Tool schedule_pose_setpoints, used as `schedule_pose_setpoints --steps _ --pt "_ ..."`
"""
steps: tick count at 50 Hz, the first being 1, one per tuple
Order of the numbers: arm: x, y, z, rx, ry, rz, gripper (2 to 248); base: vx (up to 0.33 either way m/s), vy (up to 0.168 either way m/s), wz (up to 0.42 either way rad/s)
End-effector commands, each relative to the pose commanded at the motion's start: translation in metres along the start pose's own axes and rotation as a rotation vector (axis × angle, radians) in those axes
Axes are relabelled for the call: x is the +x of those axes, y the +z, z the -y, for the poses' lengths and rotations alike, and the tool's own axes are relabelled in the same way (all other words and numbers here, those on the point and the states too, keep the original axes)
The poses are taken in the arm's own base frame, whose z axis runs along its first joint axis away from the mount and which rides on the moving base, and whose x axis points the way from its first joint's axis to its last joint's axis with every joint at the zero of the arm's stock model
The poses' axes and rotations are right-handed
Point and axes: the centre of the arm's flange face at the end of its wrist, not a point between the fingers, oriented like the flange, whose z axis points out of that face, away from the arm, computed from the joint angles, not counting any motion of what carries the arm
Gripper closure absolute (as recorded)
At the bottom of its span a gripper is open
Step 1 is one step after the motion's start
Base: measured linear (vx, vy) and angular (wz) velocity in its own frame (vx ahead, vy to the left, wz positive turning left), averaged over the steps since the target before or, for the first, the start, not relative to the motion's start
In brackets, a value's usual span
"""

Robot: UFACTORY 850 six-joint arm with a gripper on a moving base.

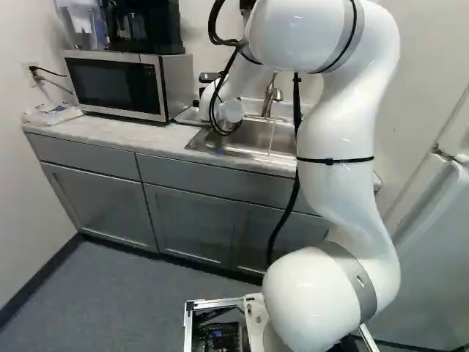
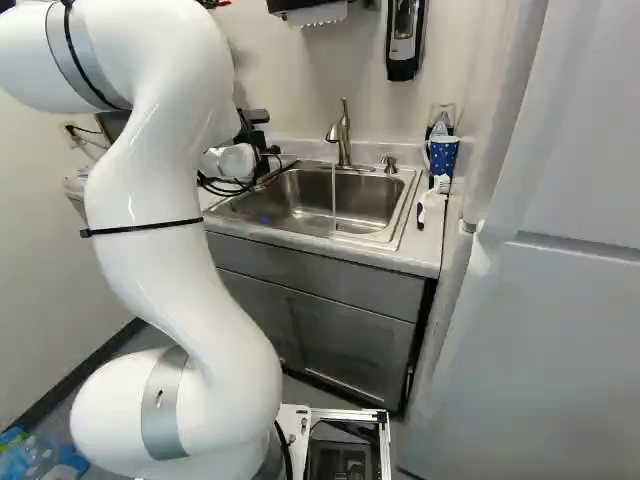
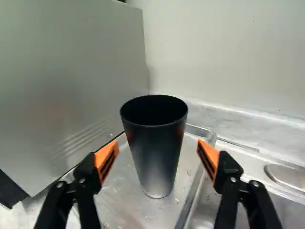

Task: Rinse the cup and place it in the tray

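A smooth black cup, tapered toward its base, was seen upright in a clear, hard-edged tray dotted with droplets. It was flanked by the spread fingers of the gripper, whose ribbed orange pads were held apart from its sides. The cup's inside was lost in shadow. The tray's near end was cut off in the wrist view, and in both base views the gripper and cup could not be clearly made out past the glossy white arm. The tray was set on a pale, mottled counter, between a metal-sided microwave and a stainless steel sink. A thin stream of water was poured from the curved metal faucet. At the right of the right base view, a blue patterned mug and a white-and-black brush were seen on the counter, above grey cabinets.
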Motion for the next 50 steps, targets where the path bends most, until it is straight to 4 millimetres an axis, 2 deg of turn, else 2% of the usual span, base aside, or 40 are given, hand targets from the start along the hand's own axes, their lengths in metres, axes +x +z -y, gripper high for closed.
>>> schedule_pose_setpoints --steps 1,5,6,50 --pt "0.001 0.000 0.000 0.000 0.000 -0.001 15 0.000 0.000 0.000" --pt "0.004 -0.001 0.000 0.000 0.000 -0.007 15 0.000 0.000 0.000" --pt "0.005 -0.001 0.000 0.000 0.000 -0.009 3 0.000 0.000 0.000" --pt "0.054 -0.011 0.001 0.001 -0.002 -0.093 3 0.000 0.000 0.000"
